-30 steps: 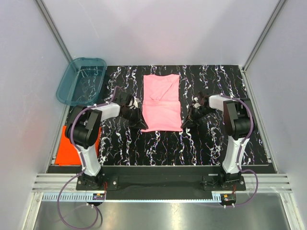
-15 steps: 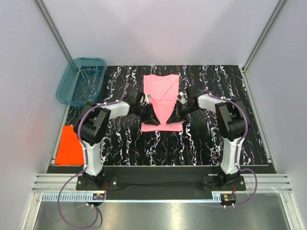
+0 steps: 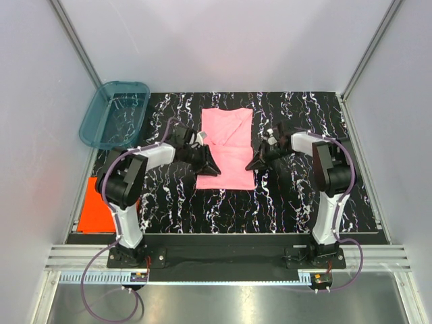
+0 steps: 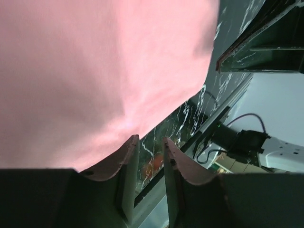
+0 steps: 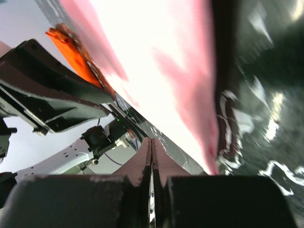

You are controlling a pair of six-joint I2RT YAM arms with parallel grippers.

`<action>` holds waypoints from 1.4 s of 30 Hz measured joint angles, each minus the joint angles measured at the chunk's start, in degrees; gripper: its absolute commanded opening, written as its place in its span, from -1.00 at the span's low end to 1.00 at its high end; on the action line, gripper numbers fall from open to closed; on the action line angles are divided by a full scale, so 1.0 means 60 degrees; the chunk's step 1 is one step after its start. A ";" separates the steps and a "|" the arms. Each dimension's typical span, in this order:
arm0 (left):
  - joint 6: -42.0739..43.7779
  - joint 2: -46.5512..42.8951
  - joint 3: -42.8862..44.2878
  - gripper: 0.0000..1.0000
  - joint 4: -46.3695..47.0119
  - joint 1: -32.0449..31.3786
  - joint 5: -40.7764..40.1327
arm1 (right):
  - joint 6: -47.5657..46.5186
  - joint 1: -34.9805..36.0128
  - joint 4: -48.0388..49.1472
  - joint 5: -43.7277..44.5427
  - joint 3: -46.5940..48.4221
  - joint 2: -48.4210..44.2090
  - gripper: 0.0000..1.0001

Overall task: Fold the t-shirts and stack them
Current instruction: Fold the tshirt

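Pink shirt (image 3: 228, 145) flat; left gripper (image 3: 211, 167) parted, right gripper (image 3: 252, 165) closed, both empty: best pinch near corners level before folding.

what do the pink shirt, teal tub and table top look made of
Pink shirt: soft matte cloth, likely a cotton knit; it lies limp with gentle creases. Tub: glossy see-through teal plastic; the surface beneath shows through it. Table top: black with white marble-like veins, slightly shiny; perhaps a printed sheet or laminate, not surely stone.
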 measured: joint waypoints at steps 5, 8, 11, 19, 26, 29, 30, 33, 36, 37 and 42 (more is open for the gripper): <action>-0.0331 0.0863 0.0973 -0.42 0.0532 0.0863 0.0120 | 0.0160 -0.0025 -0.0015 -0.0025 0.1603 0.0816 -0.94; -0.0608 0.1778 0.1716 -0.42 0.0809 0.1319 0.0135 | 0.0313 -0.0142 0.0011 -0.0044 0.2670 0.1679 -0.93; -0.0911 0.2645 0.2361 -0.43 0.1056 0.1676 0.0138 | 0.0470 -0.0393 0.0062 -0.0033 0.3479 0.2557 -0.93; -0.1494 0.3242 0.2852 -0.42 0.1468 0.1789 0.0455 | 0.0594 -0.1137 -0.0033 0.0022 0.4940 0.3836 -0.92; -0.0914 0.3042 0.2958 -0.31 0.0852 0.1829 0.0324 | 0.0215 -0.1614 -0.0936 0.0557 0.5322 0.3872 -0.71; -0.0503 0.2452 0.2860 -0.31 0.0226 0.1840 -0.0029 | -0.0142 -0.1749 -0.1614 0.1064 0.5235 0.3497 -0.50; -0.0426 0.2127 0.2710 -0.30 0.0127 0.1840 -0.0098 | -0.0240 -0.1781 -0.1701 0.1198 0.5100 0.3286 -0.46; -0.0368 0.0754 0.1953 -0.23 -0.0069 0.1840 -0.0361 | -0.0393 -0.1825 -0.1938 0.1523 0.4003 0.1945 -0.21; -0.0488 -0.1038 0.0809 -0.05 -0.0051 0.1821 -0.0616 | -0.0444 -0.1792 -0.1905 0.1541 0.2342 0.0127 -0.05; -0.0616 -0.1592 0.0375 -0.01 0.0022 0.1803 -0.0699 | -0.0408 -0.1774 -0.1752 0.1537 0.1690 -0.0514 -0.01; -0.2098 -0.4080 -0.2608 0.24 0.0929 0.1545 -0.1304 | 0.0266 -0.1268 -0.0801 0.1526 -0.1708 -0.3147 0.35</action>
